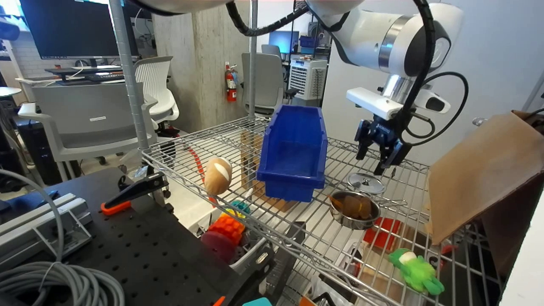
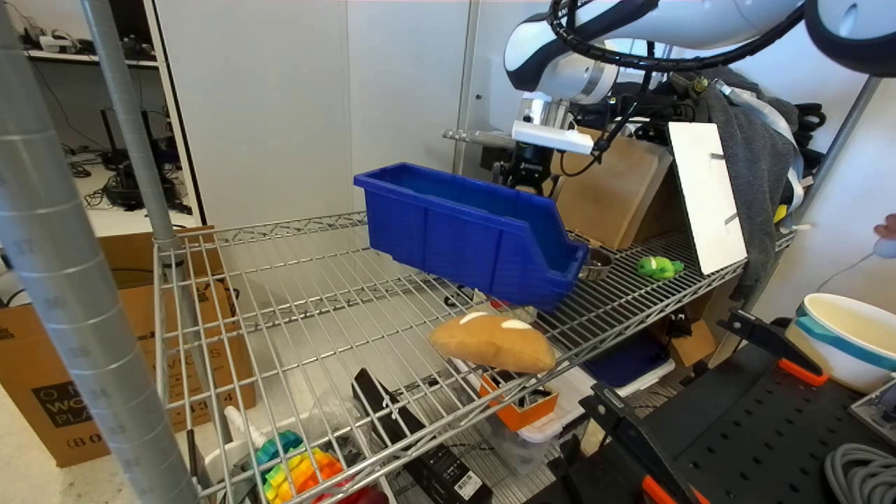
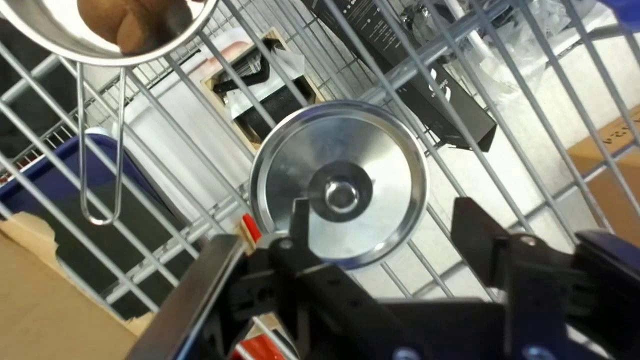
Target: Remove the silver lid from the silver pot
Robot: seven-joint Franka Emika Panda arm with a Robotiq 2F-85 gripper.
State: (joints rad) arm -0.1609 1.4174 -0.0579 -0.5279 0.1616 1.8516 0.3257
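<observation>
Dark fingers (image 3: pixel 477 235) stand apart over a silver lid (image 3: pixel 340 182) already off its silver pot (image 1: pixel 350 223)

Nearest in the wrist view we have the gripper (image 3: pixel 381 204), its fingers well apart and nothing clamped between them. Below it the silver lid lies on the wire shelf (image 1: pixel 272 234), knob (image 3: pixel 341 196) upward. One fingertip overlaps its outline in the wrist view, yet in an exterior view the tips hang above it, clear of the metal, we judge.

Our silver pot stands upright on the same shelf, near the lid, with a gap between the two. Its mouth is uncovered: we look straight in at brown contents (image 1: pixel 356 207), and its wire handle (image 3: pixel 101 220) sticks out over the shelf.

By our reading, the removal itself is done, since the lid rests by itself away from the pot. What we would count as left is small: lifting the gripper off without nudging the lid. Should the lid be wanted farther away, we would need to pinch the knob first. A blue bin (image 2: pixel 448 241) hides most of this area in an exterior view, so we lean mainly on the wrist view.
</observation>
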